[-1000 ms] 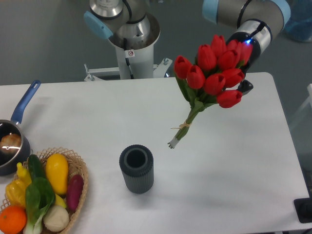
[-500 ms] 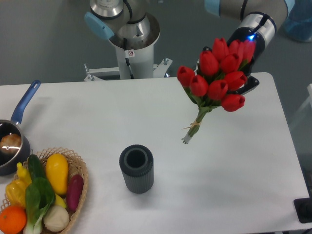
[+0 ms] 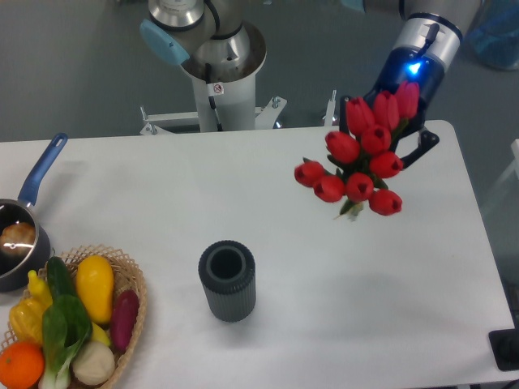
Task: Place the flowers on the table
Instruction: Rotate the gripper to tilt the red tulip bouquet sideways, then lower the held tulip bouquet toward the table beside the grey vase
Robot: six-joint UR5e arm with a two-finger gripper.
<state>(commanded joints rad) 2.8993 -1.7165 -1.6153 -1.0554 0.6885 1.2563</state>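
Note:
The flowers point(image 3: 361, 159), a bunch of red tulips with green leaves, hang in the air over the right far part of the white table point(image 3: 243, 178). The blooms tip toward the camera and hide nearly all of the stems; only a bit of green shows below them. My gripper point(image 3: 387, 130) comes down from the upper right, and its black fingers point(image 3: 426, 144) show on both sides of the bunch, shut on the flowers. The bunch does not touch the tabletop.
A dark ribbed vase point(image 3: 227, 280) stands upright in the middle front. A wicker basket point(image 3: 136, 285) of produce sits at the front left, with a blue-handled pot point(image 3: 18, 243) behind it. The robot base point(image 3: 217, 73) stands behind the far edge.
The gripper has swung right and turned the bunch. The stems, which pointed down-left toward the table, are now hidden behind the blooms, which face the camera.

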